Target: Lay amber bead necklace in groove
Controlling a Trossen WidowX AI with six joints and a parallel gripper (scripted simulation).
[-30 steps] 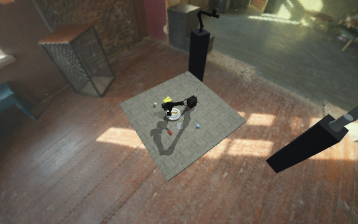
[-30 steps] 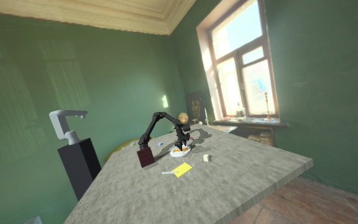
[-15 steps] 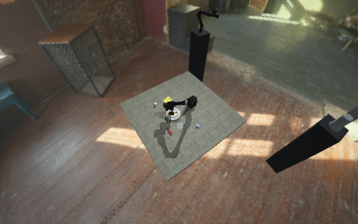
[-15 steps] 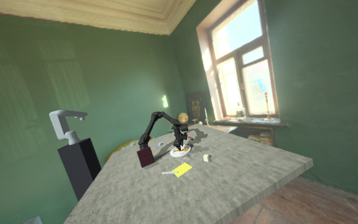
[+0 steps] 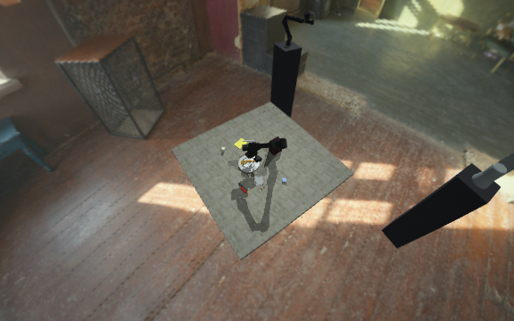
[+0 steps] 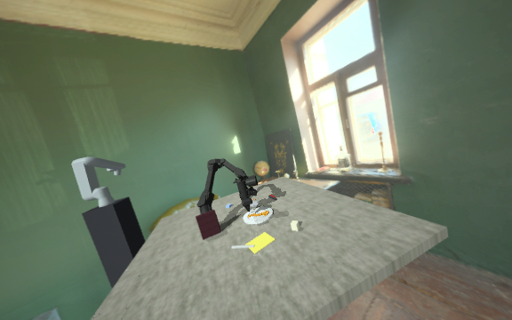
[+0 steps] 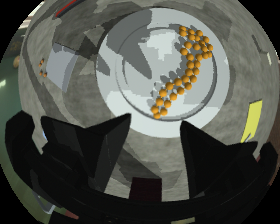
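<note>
The round bead board (image 5: pixel 242 168) (image 6: pixel 258 222) (image 7: pixel 110 100) lies flat on the table, pale, with a circular groove inside its rim. The amber bead necklace (image 5: pixel 247 162) (image 6: pixel 258 215) (image 7: pixel 190 65) lies on it as a narrow, bunched double strand. In the wrist view it runs from the upper right of the groove, across the inner face, to the lower groove edge; the left side of the groove holds no beads. My gripper (image 6: pixel 248 209) (image 7: pixel 156 121) is partly open and empty, above the board's edge, with the strand's lower end just ahead of the fingertips.
A yellow sheet (image 5: pixel 240 144) (image 6: pixel 262 241) (image 7: pixel 253 112) has a white stick (image 6: pixel 239 246) beside it. A cream block (image 6: pixel 295 226), a red object (image 5: pixel 243 189) (image 6: pixel 273 196), a blue block (image 5: pixel 284 180) and a pale grey square (image 5: pixel 259 180) (image 7: pixel 62 65) surround the board.
</note>
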